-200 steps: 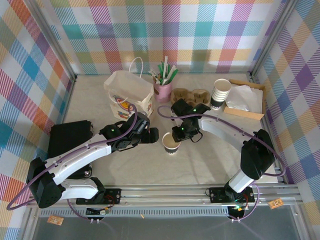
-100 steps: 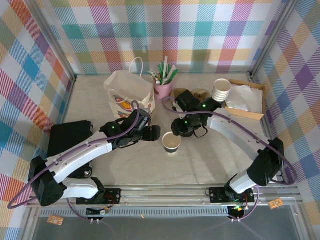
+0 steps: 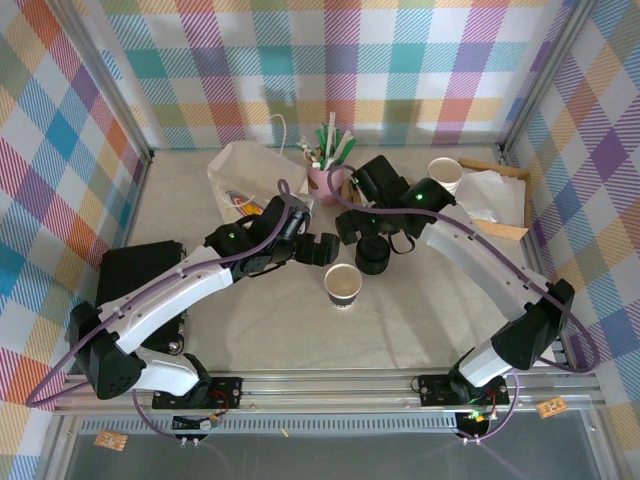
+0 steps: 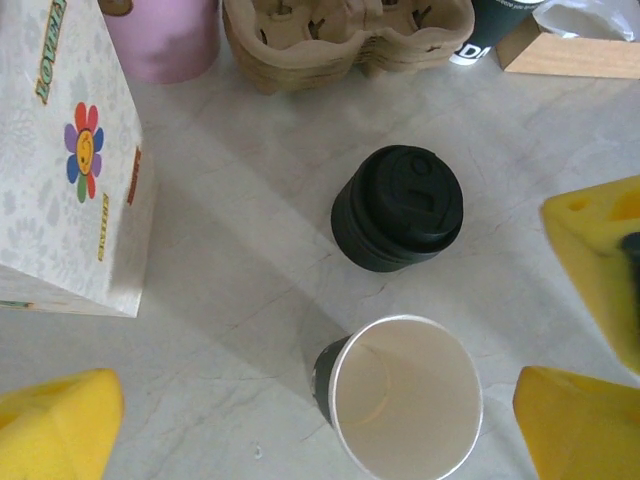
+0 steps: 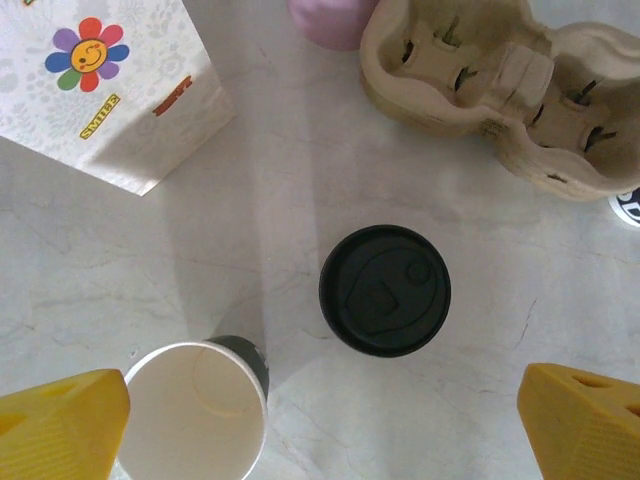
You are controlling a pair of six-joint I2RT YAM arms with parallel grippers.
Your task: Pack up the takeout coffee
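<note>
The takeout coffee's paper cup (image 3: pixel 343 285), white inside with a dark band, stands upright on the table with no lid on it. In the left wrist view the cup (image 4: pixel 405 395) sits low between the wide-spread yellow fingers (image 4: pixel 55 425), nearer the right one and untouched. My left gripper (image 3: pixel 325 250) is open just behind the cup. A squat black lid stack (image 3: pixel 373 257) stands behind and to the right of the cup. My right gripper (image 3: pixel 375 238) hovers open over the lid stack (image 5: pixel 385 290), its yellow fingers (image 5: pixel 585 420) far apart and empty.
A white paper bag (image 3: pixel 250 175) with a flower print stands at the back left. Beside it is a pink cup of straws (image 3: pixel 325 178), then a cardboard cup carrier (image 5: pixel 500 90), a stack of white cups (image 3: pixel 443 175) and a napkin box (image 3: pixel 495 200). A black box (image 3: pixel 135 275) lies at the left.
The right gripper opened, left the cup's rim and moved back over the lid stack. The left gripper opened wider and shifted back and right, behind the cup.
</note>
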